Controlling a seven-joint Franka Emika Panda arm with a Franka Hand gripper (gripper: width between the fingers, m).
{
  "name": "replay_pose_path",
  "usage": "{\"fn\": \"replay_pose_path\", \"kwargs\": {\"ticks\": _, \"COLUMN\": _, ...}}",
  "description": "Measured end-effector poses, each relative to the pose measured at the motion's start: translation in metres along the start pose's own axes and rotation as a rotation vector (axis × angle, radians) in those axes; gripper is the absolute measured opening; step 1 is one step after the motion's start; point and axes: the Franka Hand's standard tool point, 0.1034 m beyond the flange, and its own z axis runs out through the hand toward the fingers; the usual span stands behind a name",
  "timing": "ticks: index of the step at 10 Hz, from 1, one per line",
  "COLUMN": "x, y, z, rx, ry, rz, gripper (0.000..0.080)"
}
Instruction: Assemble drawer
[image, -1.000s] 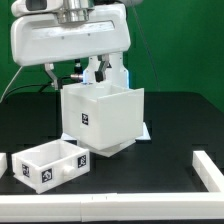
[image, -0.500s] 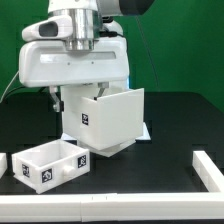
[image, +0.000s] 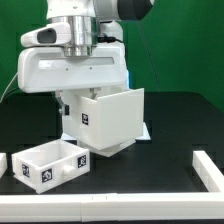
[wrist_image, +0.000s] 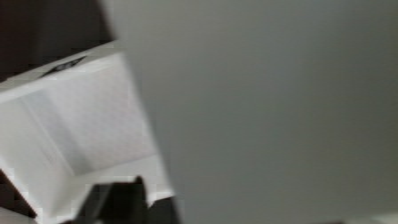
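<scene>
Black table (image: 170, 150), filling the lower half of the exterior view, with a raised white border (image: 210, 170) along its bottom and right edges. Arm's white wrist housing (image: 75, 68), upper centre, hangs directly over the left rear part of the casing (image: 105, 118), the cube-shaped body of the drawer, which stands upright at frame centre with one corner turned toward the camera and its top open. One shallow tray (image: 48, 166) lies at lower left, apart from the casing, open side up. Square tags show on the casing's front wall (image: 86, 118) and the tray's near wall (image: 46, 177). The gripper is visible below the housing, its fingers astride the casing's left wall, partly open and closing; the blurred wrist view shows only a white panel (wrist_image: 80, 120) beside a grey surface. Judged step: early, handling or squaring up the casing, with no tray inserted. The next move probably calls for a firm hold on one casing wall. Open table lies to the right; the tray and the border crowd the lower left
</scene>
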Motion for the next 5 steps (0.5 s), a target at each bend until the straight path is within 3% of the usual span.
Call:
{"fn": "replay_pose_path", "kwargs": {"ticks": 1, "x": -0.0001, "y": -0.0001, "z": 0.0002, "rx": 0.000, "ry": 0.000, "rz": 0.000, "gripper": 0.0209}}
{"fn": "replay_pose_path", "kwargs": {"ticks": 2, "x": -0.0002, "y": -0.0001, "z": 0.0003, "rx": 0.000, "ry": -0.001, "rz": 0.000, "gripper": 0.0209}}
{"fn": "replay_pose_path", "kwargs": {"ticks": 3, "x": 0.0021, "y": 0.0012, "z": -0.0019, "rx": -0.004, "ry": 0.005, "rz": 0.001, "gripper": 0.0071}}
{"fn": "replay_pose_path", "kwargs": {"ticks": 5, "x": 0.0021, "y": 0.0013, "z": -0.0020, "rx": -0.004, "ry": 0.006, "rz": 0.001, "gripper": 0.0071}}
